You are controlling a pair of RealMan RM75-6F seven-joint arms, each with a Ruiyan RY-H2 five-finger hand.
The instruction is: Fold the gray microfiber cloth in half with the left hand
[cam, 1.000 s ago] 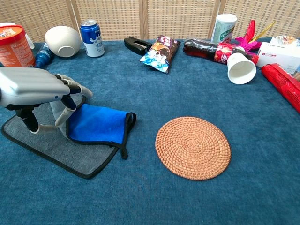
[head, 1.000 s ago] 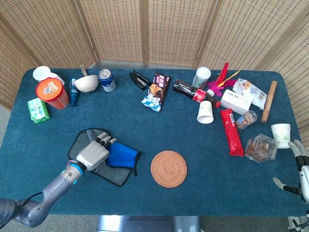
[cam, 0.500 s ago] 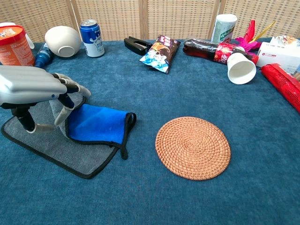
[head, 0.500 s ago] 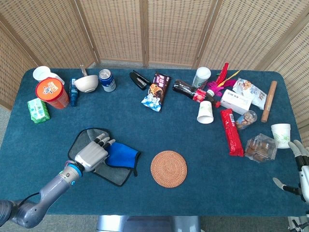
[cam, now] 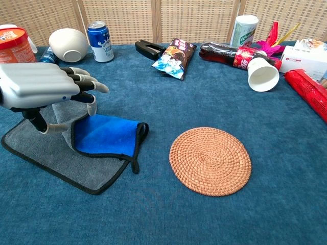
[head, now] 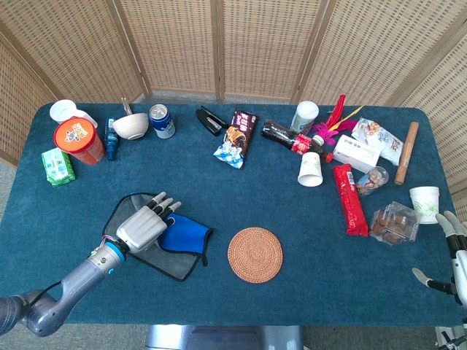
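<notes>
Just to the left of the round woven mat (cam: 210, 161), the gray microfiber cloth (cam: 56, 158) is lying on the blue table (cam: 204, 102) in a partly folded state. Its mat-side half is already turned over, showing a bright blue underside with black edging, and that blue flap is resting on the gray layer beneath. The fold is looking incomplete, though: the flap is covering only part of the gray, and its edges are sitting well short of the cloth's far edge, so lining up and flattening are probably what is left.

The left hand (cam: 43, 89) is hovering over the cloth's far-from-mat half, palm down, with fingers stretched forward and spread. A raised gray fold is standing right under the fingers, and the thumb is pointing down beside it; whether the hand is actually pinching that fold I cannot tell. The right hand (head: 452, 251) is sitting well to the right of the mat at the table edge, fingers apart and holding nothing.

Beyond the mat, the labels on the blue can (cam: 100, 41), the orange tub (cam: 16, 48) and the snack packet (cam: 173, 57) are too small to read.
</notes>
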